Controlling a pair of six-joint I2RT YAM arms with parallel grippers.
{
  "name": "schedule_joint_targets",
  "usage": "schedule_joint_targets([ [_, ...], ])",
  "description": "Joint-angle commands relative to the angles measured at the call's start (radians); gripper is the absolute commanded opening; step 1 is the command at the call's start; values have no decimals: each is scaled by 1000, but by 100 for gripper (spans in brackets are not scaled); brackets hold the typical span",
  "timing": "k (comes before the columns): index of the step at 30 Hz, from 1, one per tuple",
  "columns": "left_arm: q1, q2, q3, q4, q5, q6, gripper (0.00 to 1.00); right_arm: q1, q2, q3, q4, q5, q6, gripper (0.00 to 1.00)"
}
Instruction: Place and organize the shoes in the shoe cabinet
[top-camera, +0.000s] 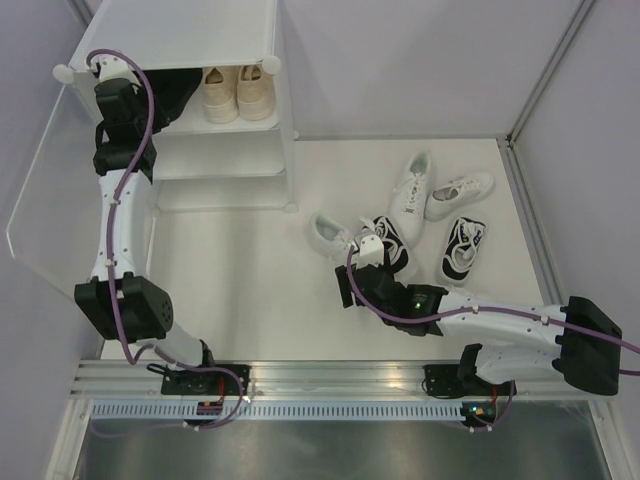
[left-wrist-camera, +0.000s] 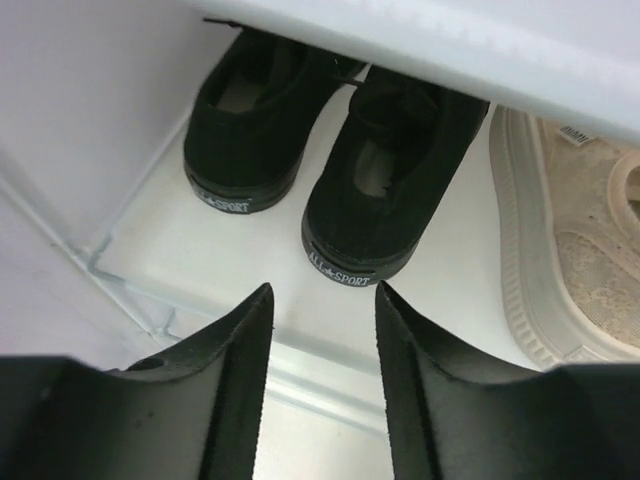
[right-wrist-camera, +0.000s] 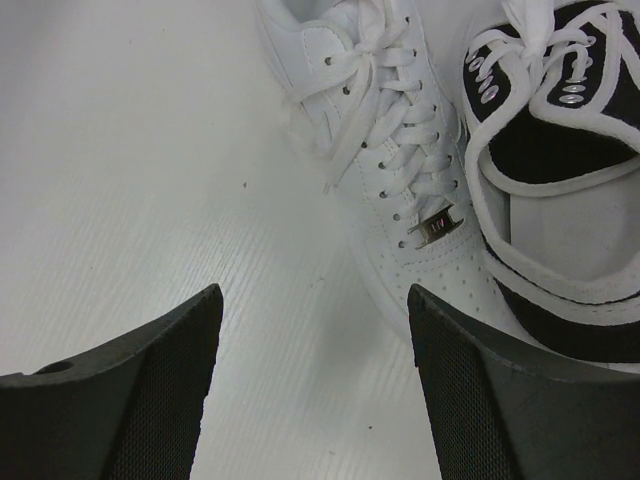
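Note:
The shoe cabinet (top-camera: 220, 160) stands at the back left. On one tier (left-wrist-camera: 200, 250) an all-black pair (left-wrist-camera: 245, 130) (left-wrist-camera: 385, 190) rests heels outward beside a beige pair (top-camera: 240, 92). My left gripper (left-wrist-camera: 322, 290) hovers open just in front of the right black shoe's heel, with nothing between its fingers. On the table, my right gripper (right-wrist-camera: 315, 300) is open over bare surface, its right finger close to the toe of a white shoe (right-wrist-camera: 390, 130). A black-and-white shoe (right-wrist-camera: 560, 200) lies against that white one.
The frosted door (top-camera: 50, 190) is swung open to the left of my left arm. Two more white shoes (top-camera: 410, 195) (top-camera: 458, 195) and a second black-and-white shoe (top-camera: 462, 250) lie at the right. Lower tiers of the cabinet (top-camera: 215, 195) face the table.

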Motion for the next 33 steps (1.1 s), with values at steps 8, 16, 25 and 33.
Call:
schedule_joint_targets([
  [8,-1,166,96,-12,74,-38,45,3,-3,-5,23,15,11,79],
  [16,0,219,149,17,61,-55,45,1,8,-2,21,17,11,79],
  [25,-3,29,-43,14,85,-76,70,1,0,16,6,18,5,79],
  [33,-9,-296,-198,-117,277,-167,91,3,-50,76,-60,44,15,79],
])
